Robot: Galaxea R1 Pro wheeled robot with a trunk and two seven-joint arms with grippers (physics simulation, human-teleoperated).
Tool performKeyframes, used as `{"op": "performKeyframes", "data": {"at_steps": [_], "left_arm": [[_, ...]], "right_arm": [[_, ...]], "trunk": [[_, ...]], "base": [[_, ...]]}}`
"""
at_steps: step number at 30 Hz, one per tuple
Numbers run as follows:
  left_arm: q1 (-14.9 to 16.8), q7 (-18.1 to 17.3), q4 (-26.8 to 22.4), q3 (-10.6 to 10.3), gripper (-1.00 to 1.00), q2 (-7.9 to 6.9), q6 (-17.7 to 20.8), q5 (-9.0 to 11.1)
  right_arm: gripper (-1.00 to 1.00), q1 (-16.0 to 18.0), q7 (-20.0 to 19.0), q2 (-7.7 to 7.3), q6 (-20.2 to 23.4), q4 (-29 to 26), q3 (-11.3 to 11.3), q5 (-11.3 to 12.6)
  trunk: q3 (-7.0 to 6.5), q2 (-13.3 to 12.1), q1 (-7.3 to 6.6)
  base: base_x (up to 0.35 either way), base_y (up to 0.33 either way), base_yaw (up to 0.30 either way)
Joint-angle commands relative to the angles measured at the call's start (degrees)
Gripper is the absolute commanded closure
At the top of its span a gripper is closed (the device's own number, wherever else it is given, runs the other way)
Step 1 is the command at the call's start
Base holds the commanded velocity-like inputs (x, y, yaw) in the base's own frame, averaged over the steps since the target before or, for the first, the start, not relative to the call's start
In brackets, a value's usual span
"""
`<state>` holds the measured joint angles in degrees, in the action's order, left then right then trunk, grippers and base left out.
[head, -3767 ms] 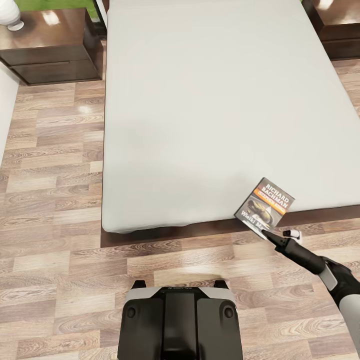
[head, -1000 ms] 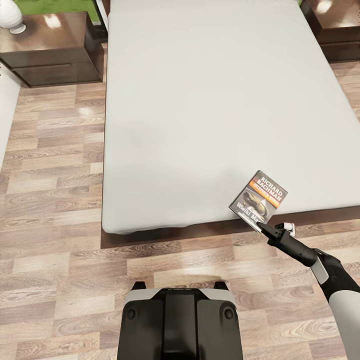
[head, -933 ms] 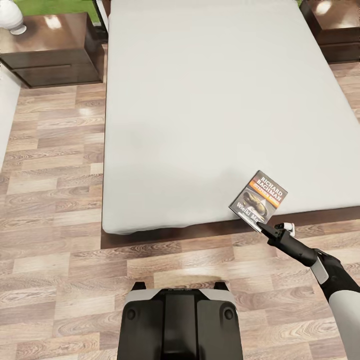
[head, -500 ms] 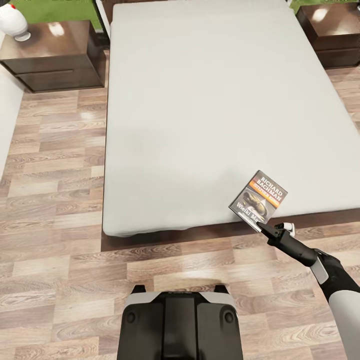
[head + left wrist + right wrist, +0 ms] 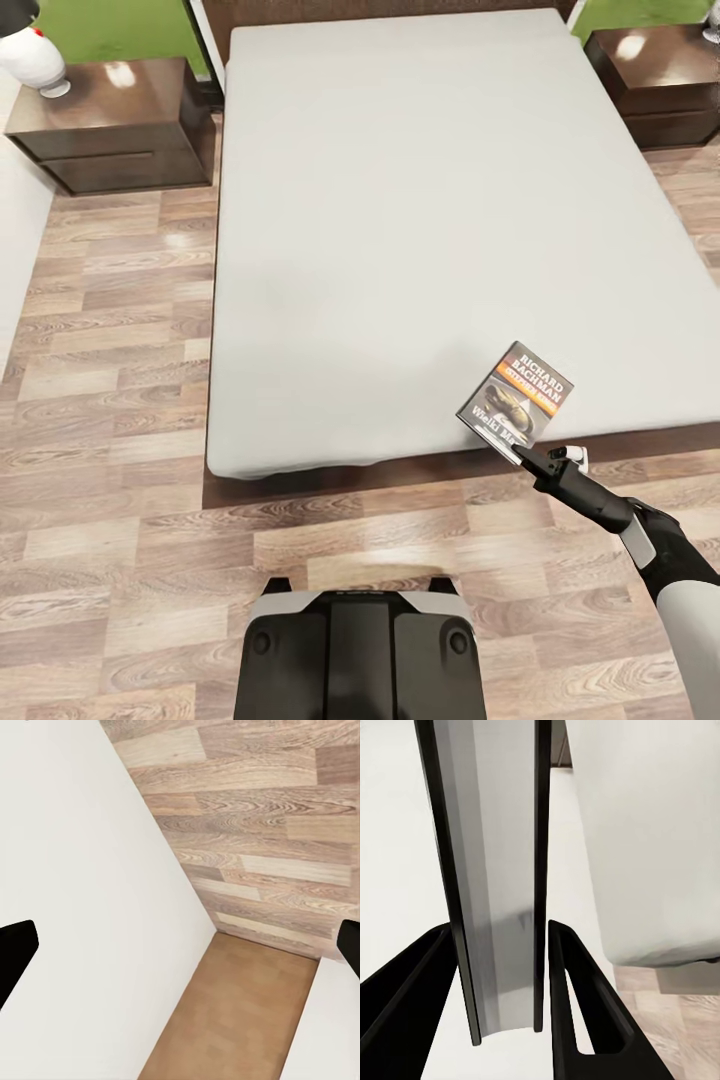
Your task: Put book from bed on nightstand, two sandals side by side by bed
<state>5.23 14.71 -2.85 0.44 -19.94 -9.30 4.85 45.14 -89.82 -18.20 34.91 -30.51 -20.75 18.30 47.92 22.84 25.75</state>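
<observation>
The book [image 5: 516, 396], dark with an orange band and white lettering, is tilted over the near right corner of the bed [image 5: 400, 200]. My right gripper [image 5: 522, 455] is shut on its lower edge. In the right wrist view the book [image 5: 495, 870] stands edge-on between the two black fingers [image 5: 577, 1005] of the right gripper [image 5: 501, 931]. The left gripper [image 5: 180, 952] is open, its fingertips far apart, over a white surface and wood floor. One nightstand [image 5: 110, 120] stands left of the bed's head and another nightstand [image 5: 655, 70] stands right of it. The two sandals are out of view.
A lamp with a white base [image 5: 30, 50] stands on the left nightstand's far corner. Wood-plank floor [image 5: 110, 330] runs along the bed's left side and in front of its foot. My base [image 5: 360, 650] is on the floor just short of the bed's foot. A white wall edges the far left.
The whole picture has shifted downward as the camera moved, showing more of the bed's head and both nightstands. The book stays in my right gripper, a little left of where it was.
</observation>
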Motion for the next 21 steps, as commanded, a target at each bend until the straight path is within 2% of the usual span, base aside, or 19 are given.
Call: {"op": "performKeyframes", "data": {"at_steps": [1,21], "left_arm": [[0.02,-0.06,0.04,0.0,-1.0,0.0,-0.28,0.51],[0.02,-0.11,0.04,0.0,-1.0,0.01,-0.28,0.51]], "right_arm": [[1.0,0.02,-0.18,0.0,0.6,0.01,-0.02,0.0],[1.0,0.03,-0.18,0.08,0.59,0.01,0.2,-0.21]], "trunk": [[-0.04,0.08,0.03],[-1.89,0.08,0.03]], "base": [[0.0,0.0,0.0],[0.0,0.0,0.0]]}}
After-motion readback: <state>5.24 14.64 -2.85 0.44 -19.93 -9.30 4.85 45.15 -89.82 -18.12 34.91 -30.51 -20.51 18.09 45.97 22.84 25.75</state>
